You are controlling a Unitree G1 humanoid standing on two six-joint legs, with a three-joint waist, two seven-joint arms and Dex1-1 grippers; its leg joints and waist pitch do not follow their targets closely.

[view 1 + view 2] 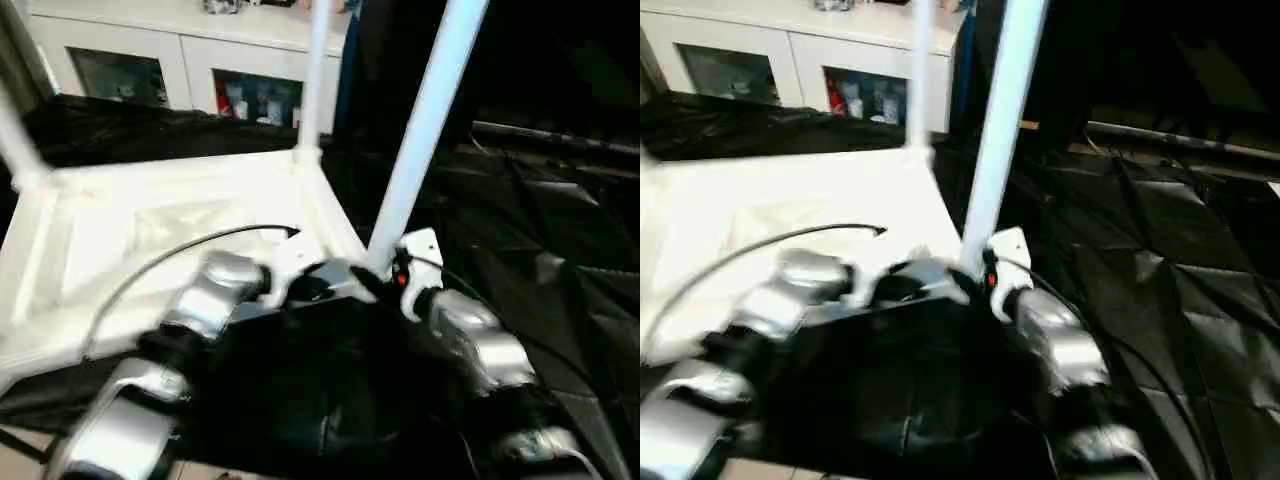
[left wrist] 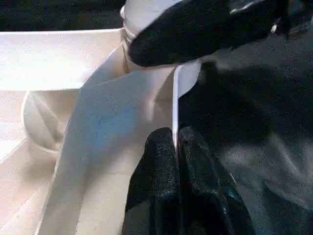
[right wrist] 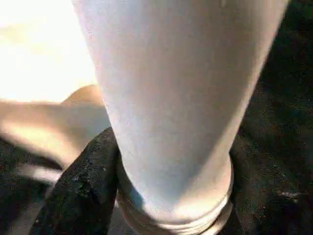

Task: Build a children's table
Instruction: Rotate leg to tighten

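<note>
The white tabletop (image 1: pixel 150 230) lies upside down on the black-draped work table, ribbed side up. White tube legs stand in its corner sockets: one at the near right corner (image 1: pixel 425 130), one at the far right (image 1: pixel 315 80), one at the left (image 1: pixel 15 140). My left gripper (image 2: pixel 174 139) is shut on the thin rim of the tabletop (image 2: pixel 112 137) beside the near right socket. My right gripper (image 1: pixel 385 275) grips the base of the near right leg (image 3: pixel 176 98), and one black finger (image 3: pixel 83 186) presses against the tube.
Black cloth (image 1: pixel 540 250) covers the work table to the right and front of the tabletop. A white cabinet with glass doors (image 1: pixel 180 50) stands behind. A black cable (image 1: pixel 180 250) arcs over the tabletop towards my left wrist.
</note>
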